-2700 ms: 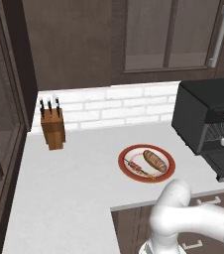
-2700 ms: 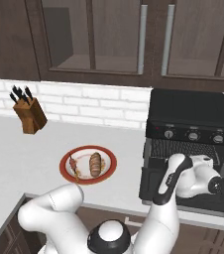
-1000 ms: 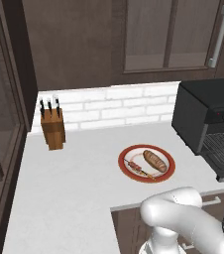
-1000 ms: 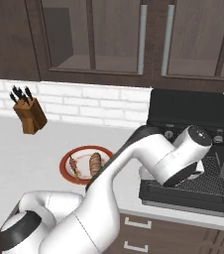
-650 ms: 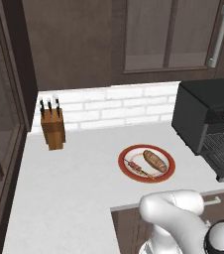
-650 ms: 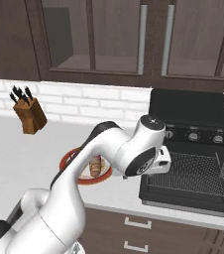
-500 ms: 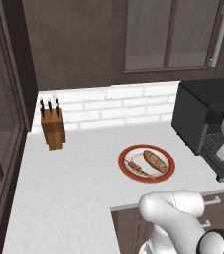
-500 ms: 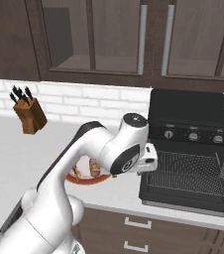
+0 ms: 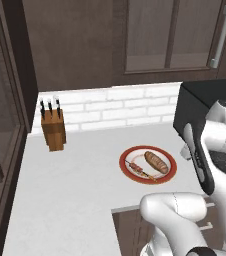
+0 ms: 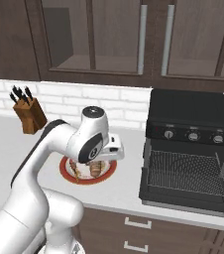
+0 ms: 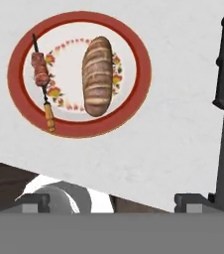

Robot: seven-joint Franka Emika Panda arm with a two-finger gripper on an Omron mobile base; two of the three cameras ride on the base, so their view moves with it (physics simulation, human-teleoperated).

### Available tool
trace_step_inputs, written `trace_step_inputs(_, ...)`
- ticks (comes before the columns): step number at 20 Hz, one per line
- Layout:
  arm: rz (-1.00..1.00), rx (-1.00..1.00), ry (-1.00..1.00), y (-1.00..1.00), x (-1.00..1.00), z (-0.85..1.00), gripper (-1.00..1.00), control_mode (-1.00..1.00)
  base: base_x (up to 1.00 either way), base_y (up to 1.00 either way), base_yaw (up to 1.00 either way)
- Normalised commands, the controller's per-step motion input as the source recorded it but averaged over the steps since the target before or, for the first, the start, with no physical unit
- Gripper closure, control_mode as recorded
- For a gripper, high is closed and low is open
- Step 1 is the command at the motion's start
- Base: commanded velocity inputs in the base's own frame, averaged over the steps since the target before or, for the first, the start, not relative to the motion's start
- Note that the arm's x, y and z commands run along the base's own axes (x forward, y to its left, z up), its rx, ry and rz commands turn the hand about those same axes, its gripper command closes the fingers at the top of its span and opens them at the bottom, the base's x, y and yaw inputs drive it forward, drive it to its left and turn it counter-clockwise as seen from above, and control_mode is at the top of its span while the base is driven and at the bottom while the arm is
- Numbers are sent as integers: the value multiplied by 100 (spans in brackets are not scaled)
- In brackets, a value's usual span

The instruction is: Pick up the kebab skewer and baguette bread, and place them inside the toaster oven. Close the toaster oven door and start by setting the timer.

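Hand view shows kebab skewer point(image 11: 43, 82) beside baguette bread point(image 11: 98, 75) — tool point(image 11: 112, 201) fingers apart

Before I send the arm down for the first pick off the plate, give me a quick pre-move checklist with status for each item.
1. Kebab skewer lies on the plate, uncovered: ok.
2. Baguette bread lies beside it, apart from the skewer: ok.
3. Toaster oven door is down and open, wire rack exposed: ok.
4. Gripper is empty, fingertips spread: ok.
5. Gripper is centred over the skewer: not ok, the plate sits off to one side in the hand view.
6. Timer setting: cannot tell.
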Motion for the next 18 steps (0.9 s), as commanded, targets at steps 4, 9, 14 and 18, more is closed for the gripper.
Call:
trace_step_inputs(4,-15,-3,0,85,54,-31,-100,-100,0,0,0)
trace_step_inputs(9,-12,0,5,31,40,-61,-100,-100,0,0,0)
trace_step_inputs(14,-2,0,3,0,18,-41,-100,-100,0,0,0)
trace_step_inputs(18,0,0,1,0,31,-19,-100,-100,0,0,0)
